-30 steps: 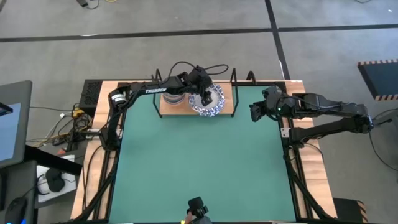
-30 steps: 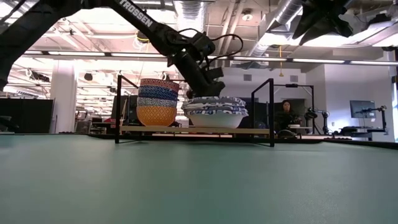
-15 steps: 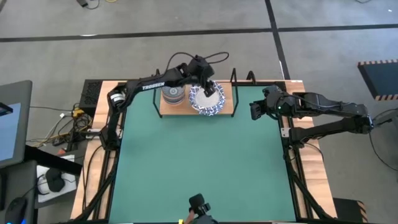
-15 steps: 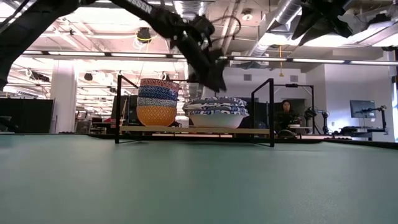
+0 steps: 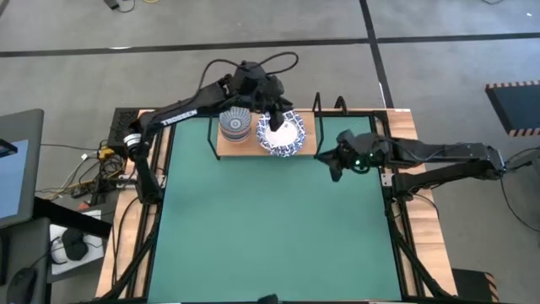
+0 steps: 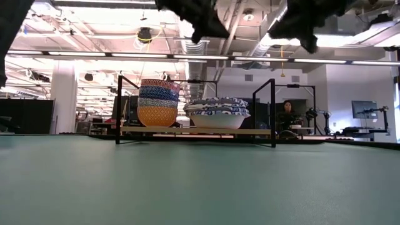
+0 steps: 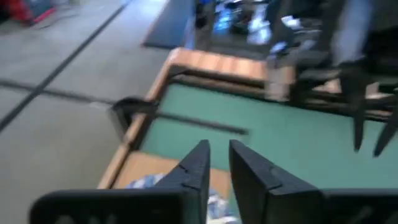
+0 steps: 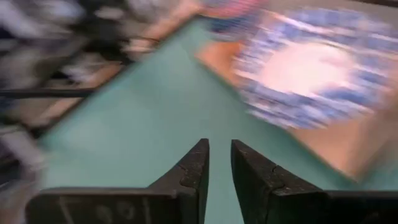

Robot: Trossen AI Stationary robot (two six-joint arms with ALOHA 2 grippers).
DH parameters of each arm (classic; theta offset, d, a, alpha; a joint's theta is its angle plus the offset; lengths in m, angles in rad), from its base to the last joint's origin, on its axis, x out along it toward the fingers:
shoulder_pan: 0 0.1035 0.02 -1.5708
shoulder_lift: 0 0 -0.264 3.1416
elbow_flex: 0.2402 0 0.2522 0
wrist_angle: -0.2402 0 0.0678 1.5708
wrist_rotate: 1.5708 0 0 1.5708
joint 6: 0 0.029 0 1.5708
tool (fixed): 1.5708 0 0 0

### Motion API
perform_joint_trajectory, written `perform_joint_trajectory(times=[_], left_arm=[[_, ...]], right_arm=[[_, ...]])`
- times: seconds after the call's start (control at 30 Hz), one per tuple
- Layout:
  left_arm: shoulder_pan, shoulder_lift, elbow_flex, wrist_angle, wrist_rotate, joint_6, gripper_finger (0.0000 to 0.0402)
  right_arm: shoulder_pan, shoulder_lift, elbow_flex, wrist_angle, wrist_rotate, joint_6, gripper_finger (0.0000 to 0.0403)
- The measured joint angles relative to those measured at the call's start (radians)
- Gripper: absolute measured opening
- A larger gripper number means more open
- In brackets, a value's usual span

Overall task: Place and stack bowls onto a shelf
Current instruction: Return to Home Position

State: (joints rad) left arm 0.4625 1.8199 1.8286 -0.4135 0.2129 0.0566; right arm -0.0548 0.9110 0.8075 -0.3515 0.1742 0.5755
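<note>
The shelf (image 5: 226,149), a light-wood board on a black wire frame, stands at the table's far edge. On its board rest a stack of small coloured bowls (image 6: 158,100), striped one on top (image 5: 235,124), and a stack of white blue-rimmed bowls (image 5: 283,136) to its right (image 6: 217,112). My left gripper (image 5: 276,116) hangs high above the white stack, its fingers (image 7: 200,163) a narrow gap apart, holding nothing. My right gripper (image 5: 334,165) hovers right of the shelf, over the mat, its fingers (image 8: 198,163) also narrowly apart; the white stack (image 8: 311,68) is ahead of it.
The green mat (image 5: 270,228) covers the table in front of the shelf. The shelf's black upright posts (image 6: 273,112) rise at its ends. Wooden table rims (image 5: 413,211) and the arm bases flank the mat. A person sits far behind the table (image 6: 287,115).
My left gripper has risen from the top of the white bowl stack, high above the shelf, leaving the top bowl uncovered; the stacks have stayed in place. My right gripper has moved toward the table's left and near side, tipping and rolling.
</note>
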Motion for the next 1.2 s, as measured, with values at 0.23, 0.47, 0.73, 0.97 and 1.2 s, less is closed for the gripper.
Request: perform_joint_trajectory(times=[0.23, 0.47, 0.73, 0.97, 1.2], left_arm=[[-0.019, -0.142, -0.002, 0.043, 0.072, 0.018, 0.0004], [-0.012, -0.300, -0.217, 0.235, 0.114, -0.006, 0.0001], [0.002, -0.583, -0.758, 0.703, 0.072, -0.192, 0.0000], [0.005, -0.790, -0.914, 0.561, -0.022, 0.001, 0.0000], [-0.045, -0.953, -1.157, 0.702, -0.059, -0.023, 0.0000]], right_arm=[[0.064, -0.085, -0.031, 0.173, -0.084, -0.169, 0.0040], [0.031, -0.321, -0.031, 0.086, -0.085, -0.216, 0.0017], [0.033, -0.530, -0.154, 0.054, 0.004, -0.202, 0.0025], [0.034, -0.558, -0.216, -0.091, 0.032, -0.159, 0.0026], [0.035, -0.560, -0.216, 0.034, -0.113, -0.535, 0.0019]])
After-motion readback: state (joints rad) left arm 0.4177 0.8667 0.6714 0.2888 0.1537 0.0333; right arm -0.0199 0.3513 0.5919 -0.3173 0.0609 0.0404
